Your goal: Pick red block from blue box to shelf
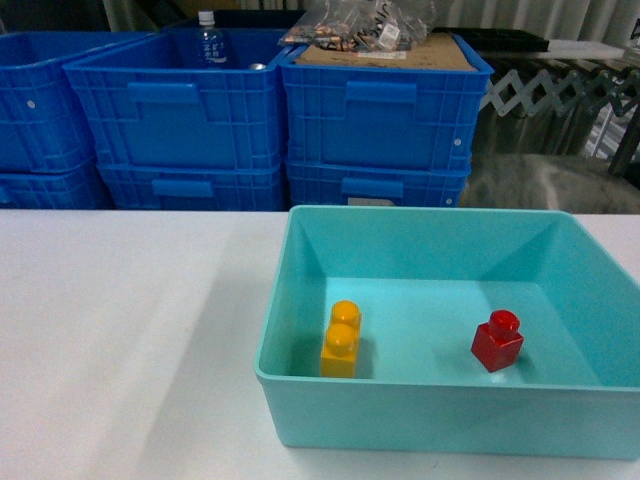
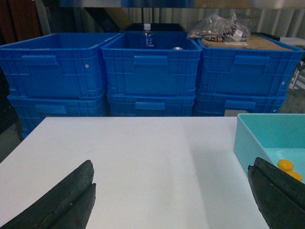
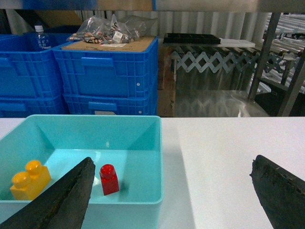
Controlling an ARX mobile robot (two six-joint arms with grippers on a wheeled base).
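Both claws gaping and empty, I am holding the right claw (image 3: 171, 200) still above the table, pointing level ahead.

One turquoise bin (image 1: 300, 395) sits on one white table (image 1: 120, 340) and contains two toy bricks: one red brick (image 1: 497, 340) and one yellow brick (image 1: 341, 339). Six dark blue crates (image 2: 150, 64) are visible behind the table, arranged as three stacks of two. One plastic bottle (image 1: 207, 38) stands in the middle upper crate, and one clear bag (image 1: 365, 24) lies on the right one.
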